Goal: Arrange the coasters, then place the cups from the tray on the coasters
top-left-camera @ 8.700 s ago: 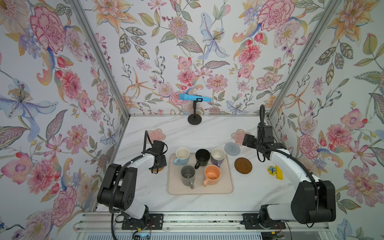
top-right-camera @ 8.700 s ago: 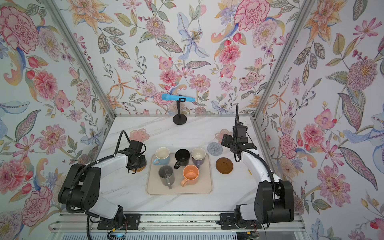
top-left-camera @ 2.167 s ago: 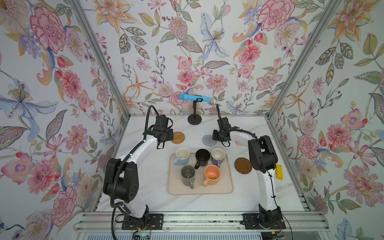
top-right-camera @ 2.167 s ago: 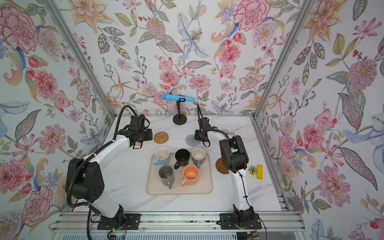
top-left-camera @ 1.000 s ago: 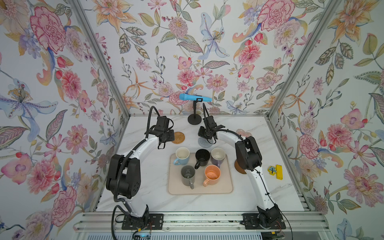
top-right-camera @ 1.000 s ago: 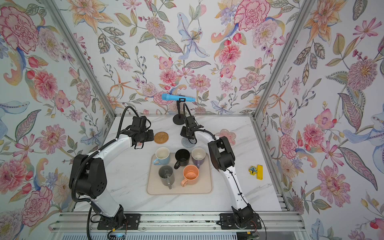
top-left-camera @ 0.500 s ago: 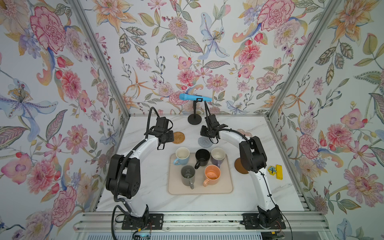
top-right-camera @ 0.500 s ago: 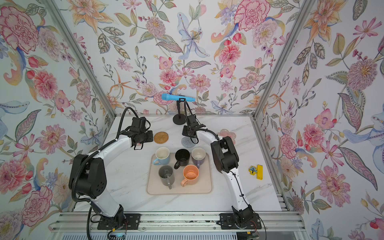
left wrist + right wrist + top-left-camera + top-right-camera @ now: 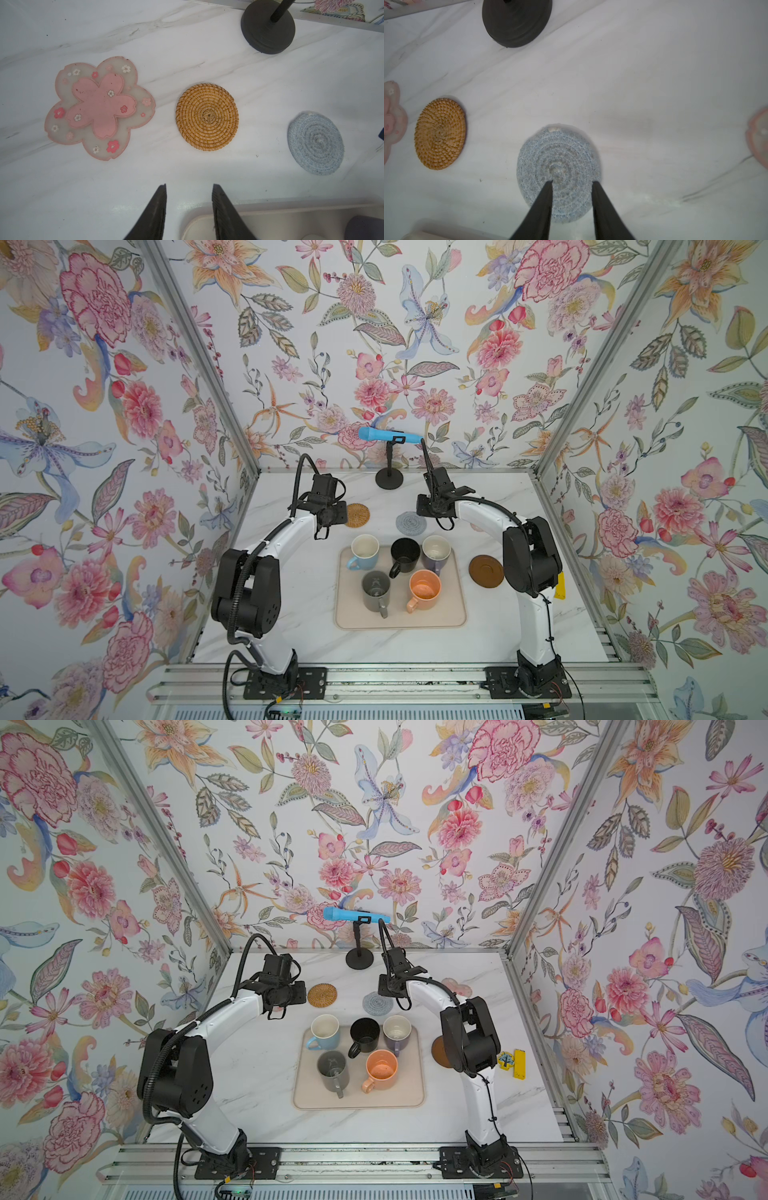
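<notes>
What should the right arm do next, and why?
Probably lift the right gripper away and fetch the brown coaster: the blue coaster lies flat beside the woven coaster, jaws open above it, while the brown one sits apart by the tray.

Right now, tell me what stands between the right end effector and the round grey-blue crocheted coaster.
Nothing visible does. The right end effector hangs right over the round grey-blue crocheted coaster, its jaws parted and empty.
</notes>
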Robot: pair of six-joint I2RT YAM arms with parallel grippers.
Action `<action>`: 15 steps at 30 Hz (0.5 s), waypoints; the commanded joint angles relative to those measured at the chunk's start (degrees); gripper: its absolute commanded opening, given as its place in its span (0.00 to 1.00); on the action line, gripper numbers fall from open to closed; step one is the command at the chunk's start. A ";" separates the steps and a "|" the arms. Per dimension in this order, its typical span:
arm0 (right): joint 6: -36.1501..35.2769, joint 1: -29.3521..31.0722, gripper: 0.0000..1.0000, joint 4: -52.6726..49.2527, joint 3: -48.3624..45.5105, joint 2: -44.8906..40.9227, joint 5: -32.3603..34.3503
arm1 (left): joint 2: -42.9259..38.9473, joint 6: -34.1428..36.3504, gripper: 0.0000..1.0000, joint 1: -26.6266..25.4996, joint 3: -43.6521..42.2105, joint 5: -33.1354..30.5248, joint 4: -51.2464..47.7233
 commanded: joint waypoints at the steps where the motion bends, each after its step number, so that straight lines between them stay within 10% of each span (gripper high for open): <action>1: -2.62 0.20 0.32 -3.56 -0.09 1.55 -1.17 | -2.23 -0.25 0.40 0.49 1.13 -0.09 -1.31; 15: -3.33 1.46 0.30 -6.10 2.83 8.75 -3.75 | -1.89 1.08 0.40 0.47 1.10 -1.59 -1.71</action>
